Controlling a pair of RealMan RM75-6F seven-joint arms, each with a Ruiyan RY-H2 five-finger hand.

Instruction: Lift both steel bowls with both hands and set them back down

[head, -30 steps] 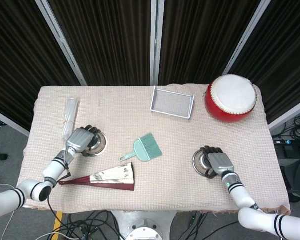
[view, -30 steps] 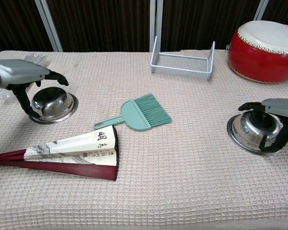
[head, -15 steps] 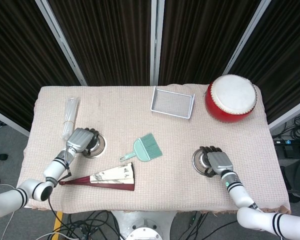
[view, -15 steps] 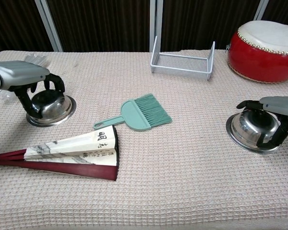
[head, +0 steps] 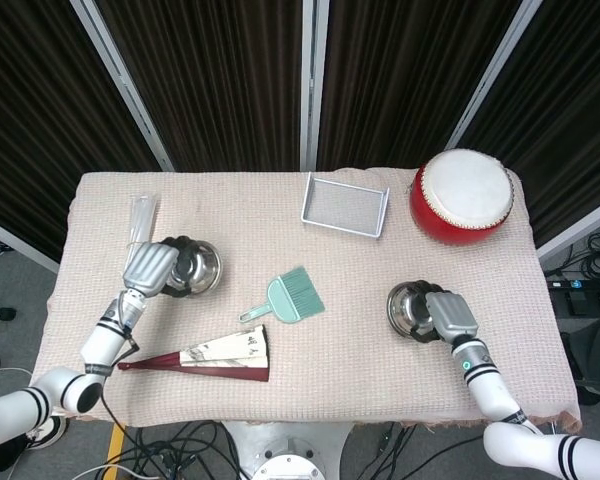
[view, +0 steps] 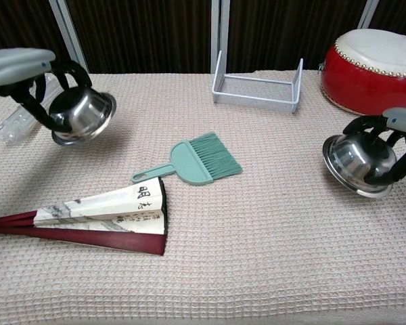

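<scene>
Bowls: both are off the tabletop (head: 360,370). The left steel bowl (view: 83,115) is held by the left hand (view: 28,74), whose dark fingers (view: 73,69) wrap over the base and the outer wall; the bowl is tilted, its mouth turned downward and toward the right in the chest view, with a shadow on the cloth below it. In the head view the same bowl (head: 195,268) sits against the left hand (head: 150,268) near the left edge of the tabletop.

The right steel bowl (view: 361,162) is held by the right hand (view: 400,139), fingers (view: 369,124) curled over the top of the bowl and around its far side. It is tilted as well and appears raised just clear of the cloth near the right edge. In the head view this bowl (head: 410,308) shows beside the right hand (head: 450,318), its outside partly visible.

Other items on the tabletop: a teal hand brush (head: 290,297) near the middle; a folding fan (head: 205,355) lying partly spread along the front edge toward the left; a white wire rack (head: 345,205) at the back edge near the middle; a red drum (head: 462,197) at the back right corner; a clear plastic packet (head: 140,232) along the left edge, behind the left hand. A pinkish woven cloth covers the whole surface.
</scene>
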